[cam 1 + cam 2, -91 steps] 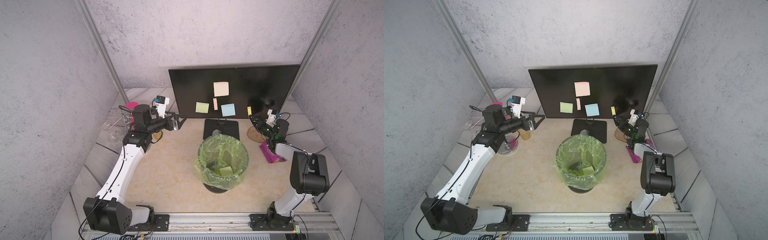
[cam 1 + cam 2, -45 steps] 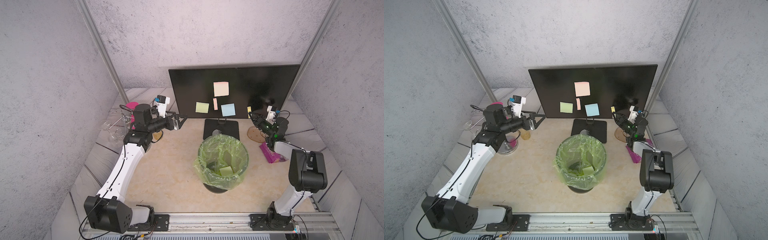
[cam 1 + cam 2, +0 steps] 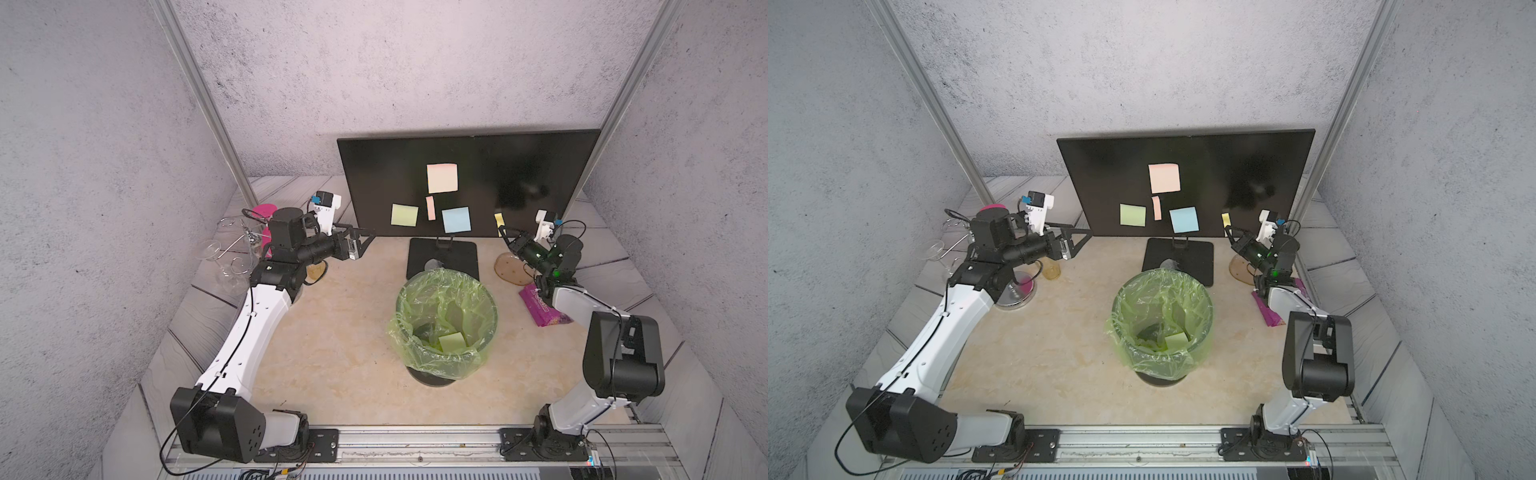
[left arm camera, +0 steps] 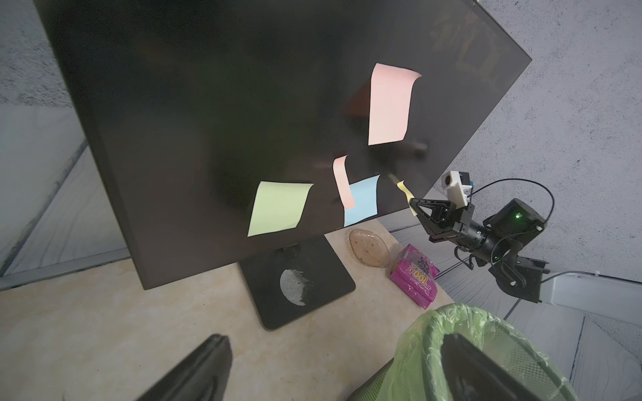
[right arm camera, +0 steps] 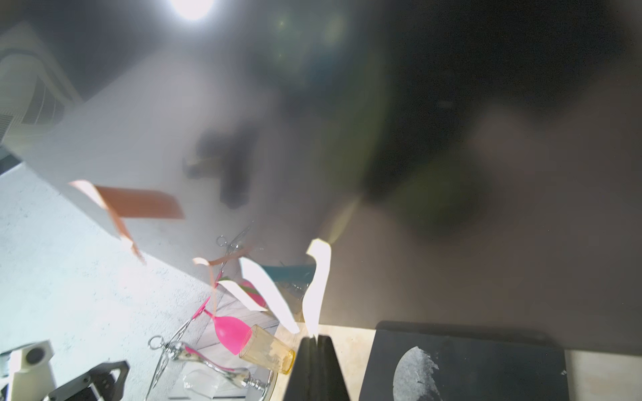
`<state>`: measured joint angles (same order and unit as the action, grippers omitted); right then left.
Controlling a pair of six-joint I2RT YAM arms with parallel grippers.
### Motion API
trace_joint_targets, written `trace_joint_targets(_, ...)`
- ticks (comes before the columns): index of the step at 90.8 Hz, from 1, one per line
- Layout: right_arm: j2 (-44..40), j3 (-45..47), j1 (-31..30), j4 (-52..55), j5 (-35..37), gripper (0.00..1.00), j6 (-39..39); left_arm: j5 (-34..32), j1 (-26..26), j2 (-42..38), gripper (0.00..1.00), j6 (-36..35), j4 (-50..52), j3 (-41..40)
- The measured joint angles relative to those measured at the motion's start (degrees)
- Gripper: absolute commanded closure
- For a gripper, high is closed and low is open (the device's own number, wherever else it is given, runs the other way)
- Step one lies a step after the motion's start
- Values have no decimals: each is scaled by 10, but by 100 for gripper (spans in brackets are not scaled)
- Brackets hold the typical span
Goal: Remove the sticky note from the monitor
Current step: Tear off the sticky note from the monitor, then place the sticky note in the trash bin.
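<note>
grey rough walls close in a pale worktop [image 3: 332, 324], seen from above. at the back stands the monitor [image 3: 519, 174], its screen dark. between the two arms sits a bin [image 3: 490, 291] lined with a green bag, and a discarded note [image 3: 453, 341] lies inside it, so we judge that part of the clearing is done.

four papers are still stuck flat on the screen: a large pink note [image 3: 442, 178], a green note [image 3: 404, 215], a thin pink strip [image 3: 430, 208] and a blue note [image 3: 456, 220]. a fifth, the narrow yellow note [image 3: 498, 219], hangs near the lower edge of the screen on the right arm's side.

the right fingers [image 3: 503, 232] are pressed together on the loose lower end of that yellow note. in the right wrist view we see the two fingers [image 5: 314, 347] meeting with no gap and the pale strip rising from between them. in the left wrist view its upper end looks still attached to the glass, so we take the peel as gripped but not yet pulled free. the other four papers are also left.

the left fingers [image 3: 365, 240] are spread wide and empty. they hover near the monitor's lower corner on the left arm's side and touch nothing.
</note>
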<state>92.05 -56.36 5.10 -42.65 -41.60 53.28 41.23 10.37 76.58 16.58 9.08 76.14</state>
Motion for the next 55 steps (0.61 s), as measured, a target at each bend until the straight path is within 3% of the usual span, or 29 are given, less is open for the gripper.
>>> trace_joint_targets(23, -156, -1, -52, 188, -21, 100, -130, -13, 2, 11, 0, 10, -3, 0)
trace_joint_targets(55, -277, -114, -269, 601, 1, 99, -471, -16, 3, 19, 0, 25, -21, 0)
